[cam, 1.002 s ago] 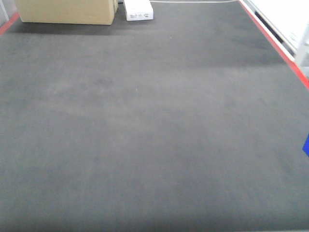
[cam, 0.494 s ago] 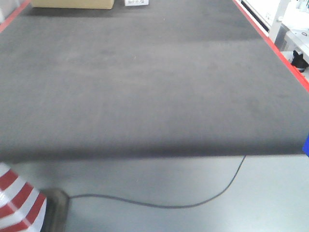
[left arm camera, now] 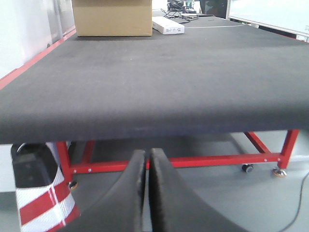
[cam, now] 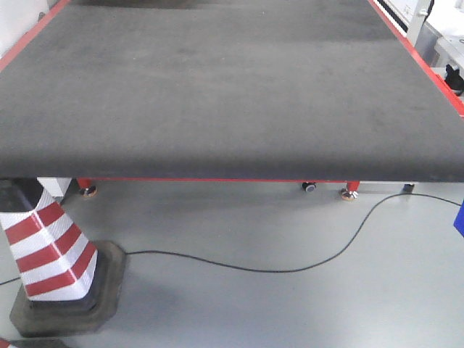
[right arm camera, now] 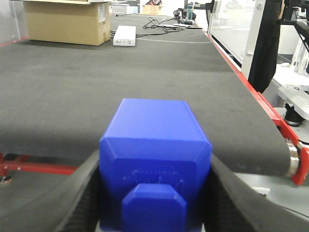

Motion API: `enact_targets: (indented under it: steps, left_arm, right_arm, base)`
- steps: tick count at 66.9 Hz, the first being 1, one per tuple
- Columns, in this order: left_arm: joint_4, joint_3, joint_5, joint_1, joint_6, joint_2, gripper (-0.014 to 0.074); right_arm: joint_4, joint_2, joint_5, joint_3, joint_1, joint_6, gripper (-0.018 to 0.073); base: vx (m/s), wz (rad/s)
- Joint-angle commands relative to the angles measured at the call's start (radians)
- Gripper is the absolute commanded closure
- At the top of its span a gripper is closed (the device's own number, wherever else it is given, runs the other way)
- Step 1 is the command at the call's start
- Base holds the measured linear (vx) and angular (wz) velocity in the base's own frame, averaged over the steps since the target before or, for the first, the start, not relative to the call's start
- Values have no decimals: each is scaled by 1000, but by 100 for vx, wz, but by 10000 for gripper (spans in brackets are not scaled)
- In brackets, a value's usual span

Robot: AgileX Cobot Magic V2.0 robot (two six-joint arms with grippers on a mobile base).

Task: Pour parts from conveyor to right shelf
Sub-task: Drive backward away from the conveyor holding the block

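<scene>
The blue part [right arm camera: 155, 145], a small bright-blue block with a square stud facing the camera, sits clamped between the fingers of my right gripper [right arm camera: 154, 166], held off the front edge of the conveyor [right arm camera: 120, 82]. A sliver of it shows at the right edge of the front view [cam: 460, 217]. The dark grey belt with red side strips fills the upper half of the front view [cam: 217, 94]. My left gripper [left arm camera: 146, 157] is shut and empty, low in front of the belt's edge [left arm camera: 145, 121]. The right shelf with its blue bins is out of view.
A red-and-white striped cone [cam: 51, 254] on a black base stands on the floor at the left. A black cable [cam: 290, 268] runs across the grey floor. A cardboard box [right arm camera: 65, 21] and a white box [right arm camera: 124, 36] sit at the belt's far end. The red frame legs [left arm camera: 169, 162] show under the belt.
The front view has drawn back from the conveyor: the belt's front edge, the floor, the cable and the cone have come into view. The blue sliver stays at the right edge.
</scene>
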Motion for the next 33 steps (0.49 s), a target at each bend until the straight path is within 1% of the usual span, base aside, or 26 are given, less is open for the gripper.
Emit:
enact_targets:
  steps: [1,10,18,25,33]
  left_arm:
    - [-2,-18,-70,-3,-7,-4,603]
    - [-2,-18,-70,-3,-7,-4,603]
    - [-2,-18,-70,-3,-7,-4,603]
    - [-2,-18,-70,-3,-7,-4,603]
    - [-2,-18,-70,-3,-7,-4,603]
  right_arm:
    - [1,9,-83,-30,-4,-11,561]
    - [1,9,-83,-30,-4,-11,561]
    - [1,9,-83,-30,-4,-11,561]
    - [1,9,-83,-30,-4,-11,561]
    - [1,9,-83,-30,-4,-11,561]
  base:
    - [-28,1]
    - [-24,-6]
    - [-20,-26]
    - [-18,-52]
    - [-18,-73]
